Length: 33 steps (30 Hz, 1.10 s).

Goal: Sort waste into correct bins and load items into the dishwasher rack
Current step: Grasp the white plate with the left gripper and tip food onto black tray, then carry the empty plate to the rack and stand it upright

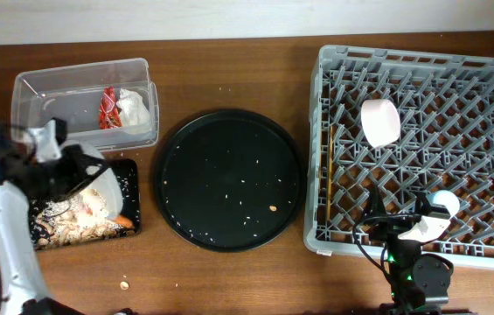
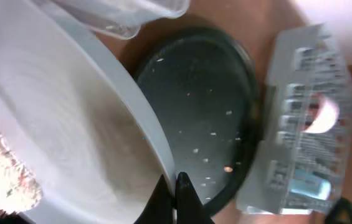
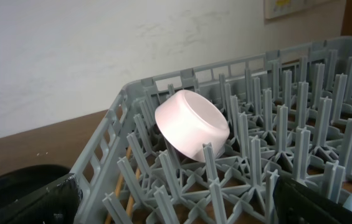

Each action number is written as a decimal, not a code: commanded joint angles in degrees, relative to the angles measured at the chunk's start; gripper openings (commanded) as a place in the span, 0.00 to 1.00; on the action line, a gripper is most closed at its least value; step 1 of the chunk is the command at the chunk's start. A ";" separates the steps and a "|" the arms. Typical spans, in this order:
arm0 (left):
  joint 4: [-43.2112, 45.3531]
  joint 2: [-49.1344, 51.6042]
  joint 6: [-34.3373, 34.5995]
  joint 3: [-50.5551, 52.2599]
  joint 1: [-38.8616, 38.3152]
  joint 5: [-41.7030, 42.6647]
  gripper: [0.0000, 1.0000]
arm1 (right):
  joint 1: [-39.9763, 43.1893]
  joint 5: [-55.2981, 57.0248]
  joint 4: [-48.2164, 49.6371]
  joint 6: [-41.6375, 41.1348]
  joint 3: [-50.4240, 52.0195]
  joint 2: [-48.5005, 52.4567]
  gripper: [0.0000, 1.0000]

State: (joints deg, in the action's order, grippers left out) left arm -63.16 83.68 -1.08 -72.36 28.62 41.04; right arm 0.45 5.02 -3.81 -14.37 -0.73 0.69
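Note:
My left gripper [image 1: 79,171] is shut on the rim of the white plate [image 1: 100,185], holding it tilted over the shallow black tray [image 1: 133,197]. The left wrist view shows the fingertips [image 2: 176,186] pinching the plate rim [image 2: 70,124]. Pale rice scraps [image 1: 72,219] and an orange sausage piece [image 1: 122,219] lie in the tray. The clear tub [image 1: 54,87] holds the red wrapper [image 1: 107,107] and white tissue [image 1: 133,108]. The grey rack [image 1: 316,131] holds the white bowl [image 1: 380,121], the chopsticks [image 1: 324,171] and the light-blue cup [image 1: 444,203]. My right gripper [image 1: 408,236] is open and empty over the rack's front edge.
The large round black tray [image 1: 229,179], speckled with crumbs, lies between the bins and the rack. A crumb [image 1: 124,284] lies on the wooden table in front of the black tray. In the right wrist view the bowl [image 3: 191,124] rests on its side among the pegs.

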 commanded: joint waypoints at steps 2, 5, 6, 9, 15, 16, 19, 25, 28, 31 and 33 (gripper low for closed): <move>-2.93 -6.08 -15.39 3.89 13.86 23.23 0.00 | 0.37 0.09 -0.28 0.22 0.42 -0.37 0.98; -6.75 -7.32 -23.28 6.97 20.48 31.21 0.00 | 0.37 0.09 -0.28 0.22 0.42 -0.37 0.98; -7.02 -7.32 -23.28 7.41 20.68 31.28 0.00 | 0.37 0.09 -0.28 0.22 0.42 -0.37 0.98; -7.19 -7.32 -21.53 7.61 20.68 25.29 0.01 | 0.37 0.09 -0.28 0.22 0.42 -0.37 0.98; -4.94 -7.32 -17.59 7.26 10.49 33.53 0.00 | 0.37 0.11 -0.28 0.22 0.42 -0.37 0.98; -4.09 -7.32 -17.46 6.56 5.07 33.55 0.00 | 0.37 0.09 -0.28 0.22 0.42 -0.37 0.98; 24.52 -7.26 7.43 5.97 -20.48 25.33 0.00 | 0.37 0.09 -0.28 0.22 0.42 -0.37 0.98; 96.15 10.75 52.46 4.63 -50.23 17.00 0.00 | 0.37 0.09 -0.28 0.22 0.42 -0.37 0.98; 103.38 19.91 58.03 3.56 -53.07 16.22 0.00 | 0.37 0.09 -0.28 0.22 0.42 -0.37 0.98; 103.45 24.44 61.24 3.56 -55.56 15.43 0.00 | 0.37 0.09 -0.28 0.24 0.42 -0.37 0.98; 103.43 25.20 61.24 3.56 -56.89 15.45 0.00 | 0.37 0.09 -0.28 0.24 0.42 -0.37 0.98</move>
State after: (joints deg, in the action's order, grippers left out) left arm 39.99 108.03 57.67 -67.72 -26.74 56.66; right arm 0.47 4.84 -3.79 -14.37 -0.67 0.64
